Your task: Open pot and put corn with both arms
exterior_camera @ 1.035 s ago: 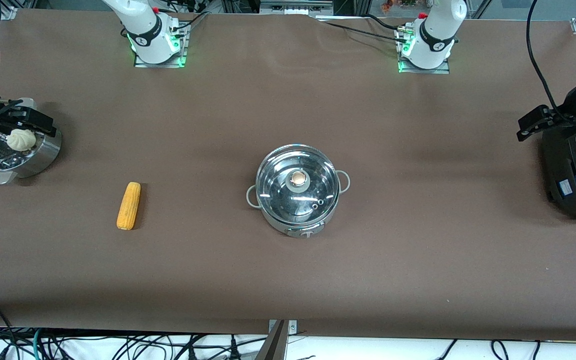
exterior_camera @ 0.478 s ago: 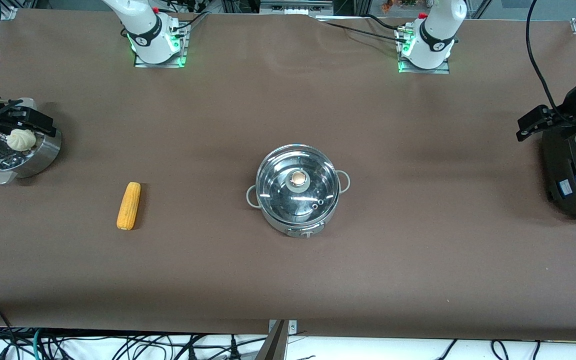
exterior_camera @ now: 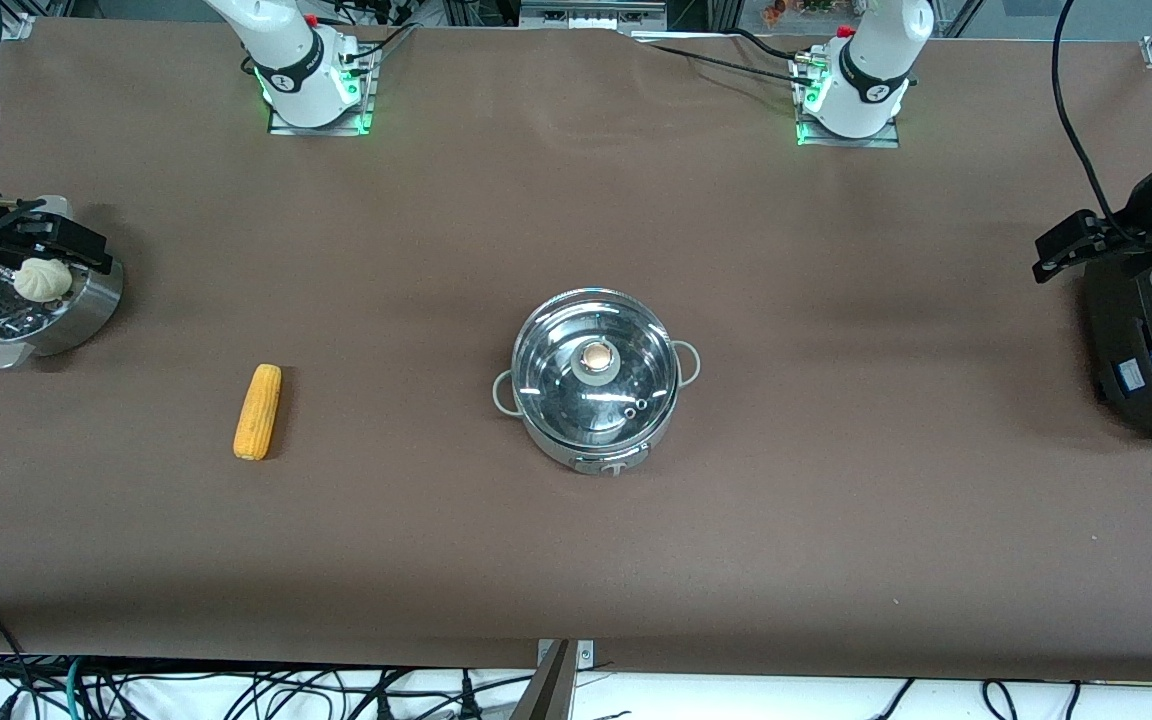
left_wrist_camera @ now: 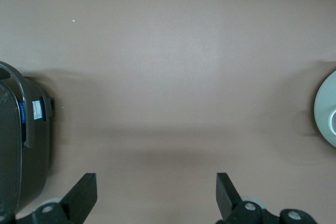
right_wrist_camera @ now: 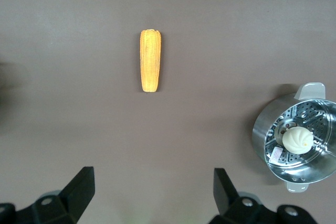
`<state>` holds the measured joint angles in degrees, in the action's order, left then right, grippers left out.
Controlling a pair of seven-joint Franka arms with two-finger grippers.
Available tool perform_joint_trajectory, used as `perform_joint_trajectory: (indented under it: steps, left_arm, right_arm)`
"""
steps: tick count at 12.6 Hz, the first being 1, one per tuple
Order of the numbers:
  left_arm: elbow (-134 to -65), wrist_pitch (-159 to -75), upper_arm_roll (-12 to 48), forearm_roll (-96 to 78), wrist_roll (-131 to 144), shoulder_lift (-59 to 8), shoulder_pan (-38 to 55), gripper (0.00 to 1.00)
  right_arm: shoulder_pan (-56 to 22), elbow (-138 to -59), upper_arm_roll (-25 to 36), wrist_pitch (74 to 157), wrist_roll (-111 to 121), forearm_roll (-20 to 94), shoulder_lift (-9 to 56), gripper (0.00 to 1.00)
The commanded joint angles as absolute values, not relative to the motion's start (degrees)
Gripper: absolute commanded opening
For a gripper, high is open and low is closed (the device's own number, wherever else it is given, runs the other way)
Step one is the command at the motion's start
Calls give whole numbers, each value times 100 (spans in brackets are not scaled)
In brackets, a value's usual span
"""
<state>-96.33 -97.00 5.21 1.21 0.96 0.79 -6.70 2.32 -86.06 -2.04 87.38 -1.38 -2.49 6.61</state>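
The steel pot [exterior_camera: 576, 452] stands in the middle of the table with its glass lid [exterior_camera: 626, 365] on. The corn [exterior_camera: 257, 411] lies on the cloth toward the right arm's end of the table, apart from the pot; it also shows in the right wrist view [right_wrist_camera: 150, 60]. My right gripper [exterior_camera: 41, 238] hangs open and empty up beside the steamer basket; its fingers [right_wrist_camera: 79, 190] show spread wide. My left gripper [exterior_camera: 1071, 245] hangs open and empty up by the black rice cooker; its fingers [left_wrist_camera: 84, 195] are spread over bare cloth.
A steel steamer basket [exterior_camera: 96, 305] with a white bun [exterior_camera: 41, 279] stands at the right arm's end, also in the right wrist view [right_wrist_camera: 262, 135]. A black rice cooker [exterior_camera: 1146, 350] stands at the left arm's end, also in the left wrist view [left_wrist_camera: 21, 145].
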Motion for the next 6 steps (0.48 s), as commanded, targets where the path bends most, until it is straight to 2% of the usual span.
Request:
perform_joint_trajectory:
  steps: [1,6]
  left_arm:
    - [-9563,-9721,553,0,-18,79,-650,100]
    - [-9597,-9721,589,0,-18,88,-659,100]
  right_arm:
    - [281,-8420,-246,8692,-105,-264,729,100]
    - [290,-8420,-246,8692,-105,-264,738,100]
